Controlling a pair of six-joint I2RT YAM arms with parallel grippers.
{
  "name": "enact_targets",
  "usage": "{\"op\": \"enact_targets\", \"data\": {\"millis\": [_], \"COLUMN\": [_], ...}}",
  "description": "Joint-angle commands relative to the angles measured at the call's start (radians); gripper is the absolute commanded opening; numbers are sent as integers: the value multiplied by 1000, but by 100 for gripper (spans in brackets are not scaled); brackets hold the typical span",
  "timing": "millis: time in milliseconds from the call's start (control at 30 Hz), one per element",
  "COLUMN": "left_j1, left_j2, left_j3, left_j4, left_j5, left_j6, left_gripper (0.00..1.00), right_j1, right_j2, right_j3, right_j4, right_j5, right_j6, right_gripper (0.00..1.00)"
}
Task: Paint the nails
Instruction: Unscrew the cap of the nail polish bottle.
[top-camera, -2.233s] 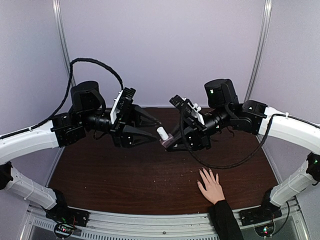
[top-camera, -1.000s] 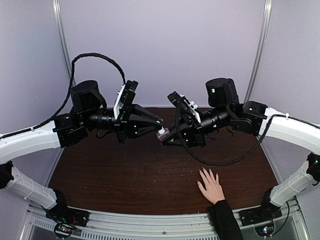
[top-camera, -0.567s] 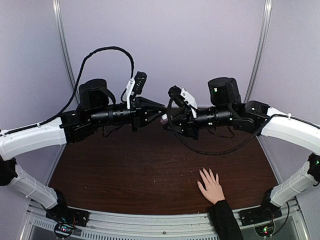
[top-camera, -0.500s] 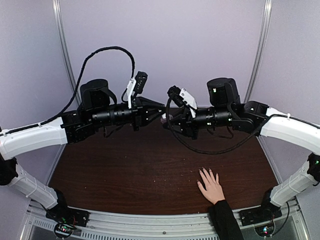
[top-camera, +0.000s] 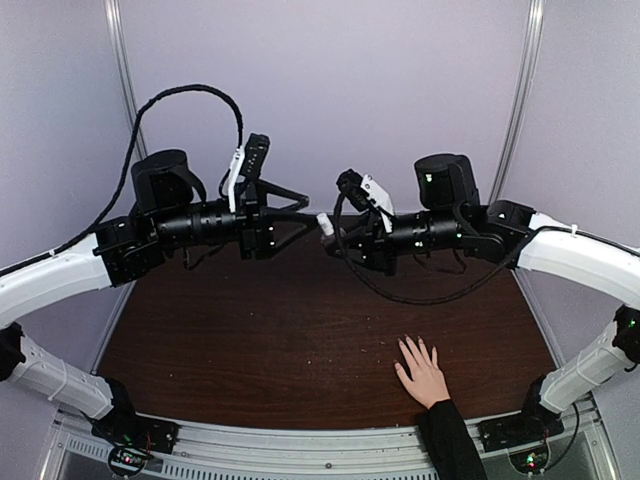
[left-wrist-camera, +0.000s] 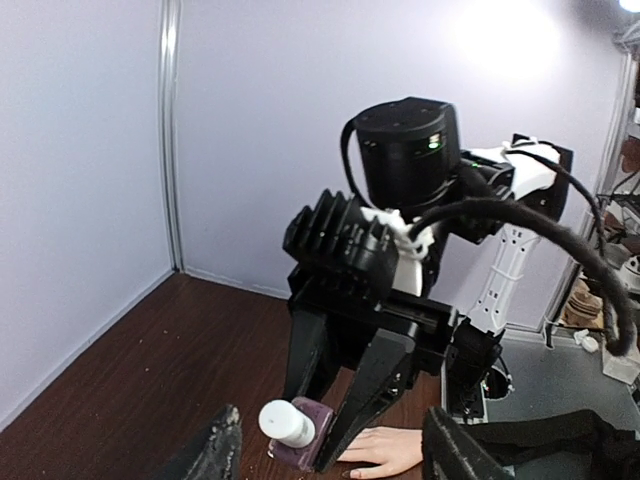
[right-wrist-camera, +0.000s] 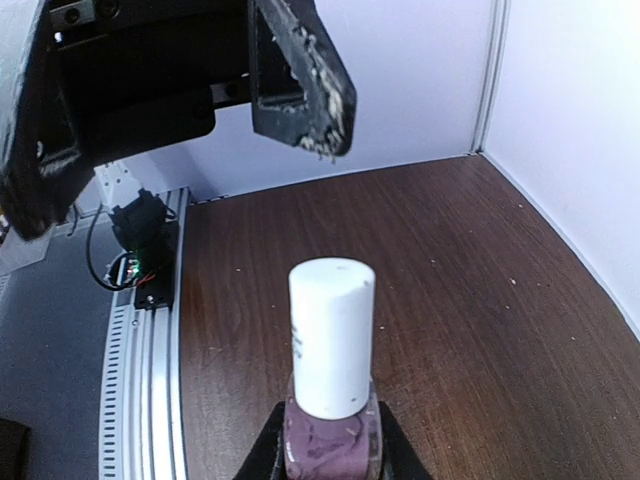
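A small purple bottle (right-wrist-camera: 332, 447) with a white cap (right-wrist-camera: 332, 335) is held above the table, and my right gripper (right-wrist-camera: 332, 458) is shut on its body. From above, the bottle (top-camera: 325, 226) points left out of the right gripper (top-camera: 336, 234). My left gripper (top-camera: 307, 213) faces it, open, with the cap just off its tips. In the left wrist view my left gripper (left-wrist-camera: 332, 415) has its fingers (left-wrist-camera: 222, 448) spread wide either side of the bottle (left-wrist-camera: 298, 432) without touching it. The hand (top-camera: 422, 372) lies flat at the front right with a black sleeve (top-camera: 450, 445); its nails are too small to make out.
A dark brown wooden table (top-camera: 250, 340) lies under both arms. Pale walls close in the back and sides. A metal rail (top-camera: 300, 450) runs along the near edge, with the arm bases at its ends. A black cable (top-camera: 420, 300) loops below the right wrist.
My left gripper was shut on the cap; it has opened and drawn back to the left. The cap stays on the bottle. The right gripper has moved and turned; the hand has hardly moved.
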Motion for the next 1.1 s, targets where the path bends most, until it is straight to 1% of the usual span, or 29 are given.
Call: {"op": "enact_targets", "data": {"millis": [0,133,233,367,500,567,800,967,1067], "left_j1": [11,11,12,11,9,7,-19,-20,-21], "left_j2": [-27,-11,-1,23,60,73,89,85,74], "left_j3": [-9,4,-12,-15,-24,-26,-22,-26,-36], "left_j4": [2,37,105,174,280,311,319,310,306], "left_j5": [210,277,333,398,450,458,457,444,416], "left_j6": [96,88,82,52,-23,-43,-27,-35,-40], "left_gripper": [62,56,53,48,44,38,20,0,0], "right_j1": [-12,-12,-11,-10,-10,-9,-10,-13,-21], "right_j2": [-38,-39,-34,-8,2,11,19,4,-9], "right_j3": [-8,-8,-5,26,30,32,25,12,4], "right_j4": [58,107,141,127,137,144,187,199,198], "right_j5": [-243,-420,-502,-575,-588,-596,-610,-577,-516], "right_j6": [-10,9,40,55,62,69,108,109,109], "right_gripper": [2,2,2,1,1,0,1,1,1]}}
